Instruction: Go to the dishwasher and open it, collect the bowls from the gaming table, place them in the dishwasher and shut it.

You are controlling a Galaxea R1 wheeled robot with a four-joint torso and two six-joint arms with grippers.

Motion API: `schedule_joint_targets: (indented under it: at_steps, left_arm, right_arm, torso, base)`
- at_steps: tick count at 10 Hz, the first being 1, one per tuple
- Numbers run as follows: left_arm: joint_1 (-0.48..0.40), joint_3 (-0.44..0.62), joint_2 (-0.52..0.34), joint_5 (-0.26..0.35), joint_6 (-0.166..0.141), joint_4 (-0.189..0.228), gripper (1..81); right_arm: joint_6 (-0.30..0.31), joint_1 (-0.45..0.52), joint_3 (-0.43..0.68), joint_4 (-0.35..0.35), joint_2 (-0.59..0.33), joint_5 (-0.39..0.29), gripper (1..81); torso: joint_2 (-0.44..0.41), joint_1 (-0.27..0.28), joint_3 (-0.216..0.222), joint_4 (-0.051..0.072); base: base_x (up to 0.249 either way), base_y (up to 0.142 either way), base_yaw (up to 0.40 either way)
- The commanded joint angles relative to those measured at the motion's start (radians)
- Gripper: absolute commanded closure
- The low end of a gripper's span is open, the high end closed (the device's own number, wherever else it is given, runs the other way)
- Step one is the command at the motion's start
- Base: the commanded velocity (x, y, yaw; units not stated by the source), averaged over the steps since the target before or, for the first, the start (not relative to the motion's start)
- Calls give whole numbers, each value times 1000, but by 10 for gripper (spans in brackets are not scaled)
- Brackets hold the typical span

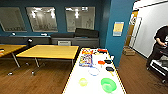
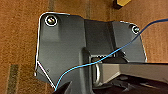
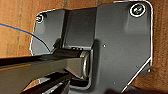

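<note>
The gaming table (image 1: 75,82), long and white-topped, runs away from me in the lower middle of the head view. On its near end sits the larger bright green bowl (image 1: 108,85), and to its left, a short gap away, the smaller pale yellow-green bowl (image 1: 83,81). Both stand upright. Colourful board-game boxes (image 1: 86,60) lie further back on the table. The dishwasher is out of view. Both wrist views look down past the robot's dark plate onto wooden floor.
Two yellow-topped tables (image 1: 50,51) stand to the left on the wooden floor. A teal pillar (image 1: 117,30) rises behind the white table's far end. A person (image 1: 160,47) stands at the right by a doorway. A pale ring (image 1: 94,71) and small dark items lie mid-table.
</note>
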Motion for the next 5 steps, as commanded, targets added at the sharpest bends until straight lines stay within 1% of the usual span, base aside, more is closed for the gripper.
schedule_joint_targets:
  at_steps: [1,3,5]
  left_arm:
    - [-30,5,-9,46,6,-1,10]
    - [-30,5,-7,46,6,-3,10]
    - [-30,5,-7,48,6,-3,10]
  right_arm:
    - [4,48,4,-6,-1,-61,10]
    - [4,46,4,-6,-1,-61,10]
    - [4,43,4,-6,-1,-60,10]
  torso:
    - [0,0,0,0]
    - [0,0,0,0]
    - [0,0,0,0]
  base:
    - [0,0,0]
    - [0,0,0]
    - [0,81,0]
